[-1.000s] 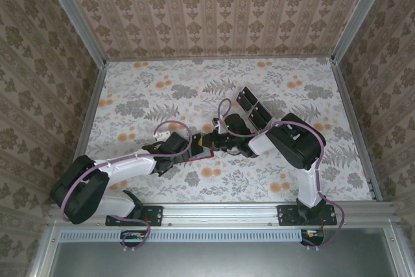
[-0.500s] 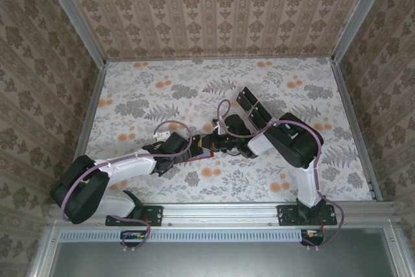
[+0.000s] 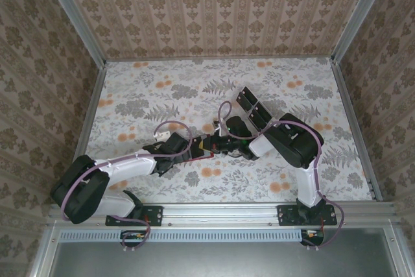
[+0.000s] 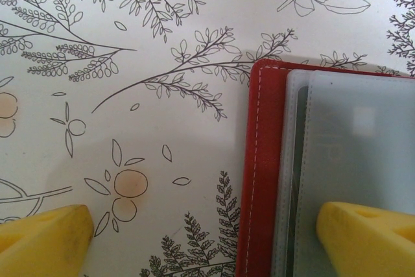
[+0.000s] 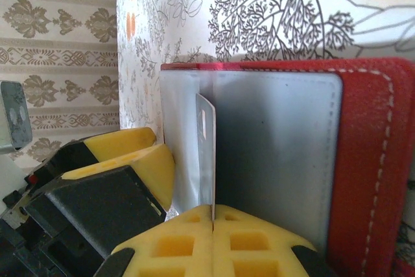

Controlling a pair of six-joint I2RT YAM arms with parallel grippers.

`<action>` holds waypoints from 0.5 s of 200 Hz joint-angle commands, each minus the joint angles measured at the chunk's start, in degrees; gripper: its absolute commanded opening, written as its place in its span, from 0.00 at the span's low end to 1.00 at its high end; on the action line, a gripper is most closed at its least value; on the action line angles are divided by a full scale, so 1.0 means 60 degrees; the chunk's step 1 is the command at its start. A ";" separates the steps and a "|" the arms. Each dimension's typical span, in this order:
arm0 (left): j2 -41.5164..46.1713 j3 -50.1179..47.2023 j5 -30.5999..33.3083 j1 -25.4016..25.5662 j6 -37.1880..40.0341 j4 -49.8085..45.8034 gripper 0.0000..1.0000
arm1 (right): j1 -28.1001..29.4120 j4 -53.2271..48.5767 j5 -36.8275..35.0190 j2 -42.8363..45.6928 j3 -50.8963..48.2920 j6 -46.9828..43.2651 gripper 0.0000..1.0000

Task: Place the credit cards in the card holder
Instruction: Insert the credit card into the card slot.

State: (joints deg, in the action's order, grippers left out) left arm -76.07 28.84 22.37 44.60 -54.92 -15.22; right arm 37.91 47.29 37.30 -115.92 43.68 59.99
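Floral table (image 3: pixel 162 89): 1 red card holder (image 4: pixel 259 173); right gripper (image 5: pixel 213 215) pinches 1 card (image 5: pixel 206 154), left gripper (image 4: pixel 204 231) spread.

The whole table (image 3: pixel 162 89) is seen from high above its 6 o'clock edge, facing down toward 12 o'clock. The red card holder (image 4: pixel 259 180) is seen very close, almost straight down, in the left wrist view. In the right wrist view it is seen low and close, facing 9 o'clock.

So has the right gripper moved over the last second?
No, not visibly. In the top view the right gripper has stayed in place, away from the black cards lying on the table.
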 commanded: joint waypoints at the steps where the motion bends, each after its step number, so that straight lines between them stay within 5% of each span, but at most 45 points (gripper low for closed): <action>1: -0.0518 -0.0660 -0.0330 -0.0029 -0.0062 -0.1433 0.99 | 0.0068 -0.0492 -0.0311 0.0084 -0.0336 0.0139 0.00; 100: -0.0591 -0.0694 -0.0343 -0.0008 -0.0105 -0.1372 1.00 | 0.0083 -0.1084 -0.0269 -0.0062 0.0053 0.0283 0.00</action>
State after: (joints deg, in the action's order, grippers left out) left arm -76.16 28.51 22.41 44.60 -54.96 -14.92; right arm 38.06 46.04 36.51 -115.24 43.44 60.86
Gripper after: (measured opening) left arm 0.995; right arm 0.068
